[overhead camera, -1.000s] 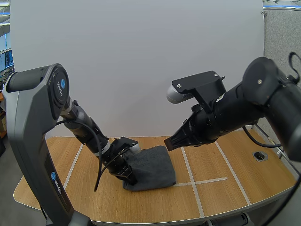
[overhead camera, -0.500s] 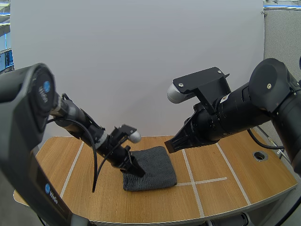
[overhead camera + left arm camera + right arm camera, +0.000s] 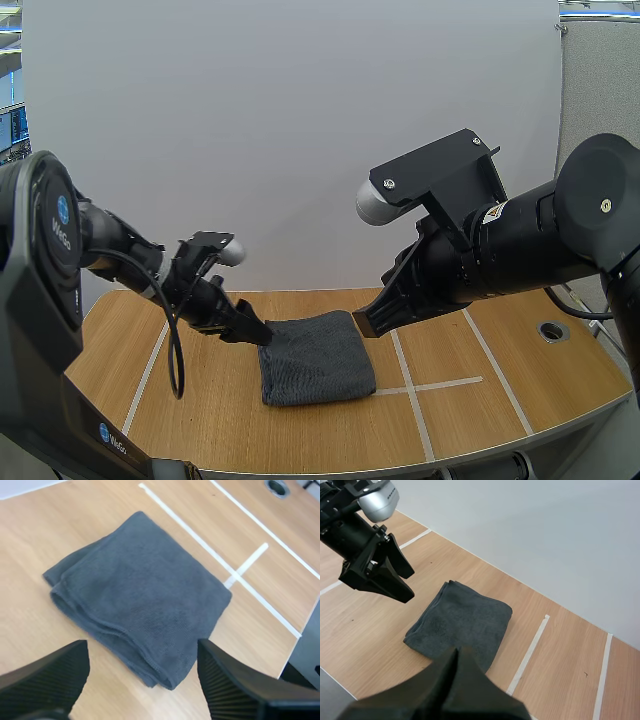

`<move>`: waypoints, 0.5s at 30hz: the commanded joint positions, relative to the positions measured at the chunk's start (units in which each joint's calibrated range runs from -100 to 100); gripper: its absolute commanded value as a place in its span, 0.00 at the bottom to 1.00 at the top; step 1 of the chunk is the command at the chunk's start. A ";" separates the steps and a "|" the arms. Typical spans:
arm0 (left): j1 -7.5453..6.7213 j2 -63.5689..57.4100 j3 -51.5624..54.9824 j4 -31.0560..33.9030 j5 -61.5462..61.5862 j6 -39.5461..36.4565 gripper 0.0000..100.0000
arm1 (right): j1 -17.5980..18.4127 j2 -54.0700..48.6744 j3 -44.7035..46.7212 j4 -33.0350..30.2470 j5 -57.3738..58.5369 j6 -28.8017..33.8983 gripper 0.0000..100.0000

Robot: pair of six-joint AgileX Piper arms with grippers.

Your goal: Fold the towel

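Note:
A dark grey towel [image 3: 316,358] lies folded into a thick rectangle on the wooden table [image 3: 480,400], near the middle. My left gripper [image 3: 254,331] hovers just off the towel's far left corner. In the left wrist view its fingers [image 3: 47,672] stand wide apart above the towel [image 3: 140,592] with nothing between them. My right gripper [image 3: 366,322] hangs over the towel's far right corner, shut into one dark wedge [image 3: 454,656] and holding nothing. From the right wrist view the towel [image 3: 462,625] lies flat, with the left gripper [image 3: 395,587] beside it.
White tape lines [image 3: 410,388] cross the table to the right of the towel and another runs along the left [image 3: 150,360]. A round cable hole [image 3: 548,330] sits near the right edge. The table's curved front edge is close below the towel.
My left gripper has come off the towel's left edge, opened, and risen almost straight up. The right arm has shifted only slightly. The towel stays folded in place.

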 commanded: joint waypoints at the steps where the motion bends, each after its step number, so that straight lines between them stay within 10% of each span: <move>1: 6.58 2.60 -0.36 -0.59 1.53 -4.19 1.00 | -0.20 -0.74 -0.32 1.13 0.02 -0.57 0.00; 15: 7.50 30.35 -8.01 -9.16 1.53 -7.23 1.00 | -0.10 -0.74 -0.32 0.22 0.02 -0.57 0.00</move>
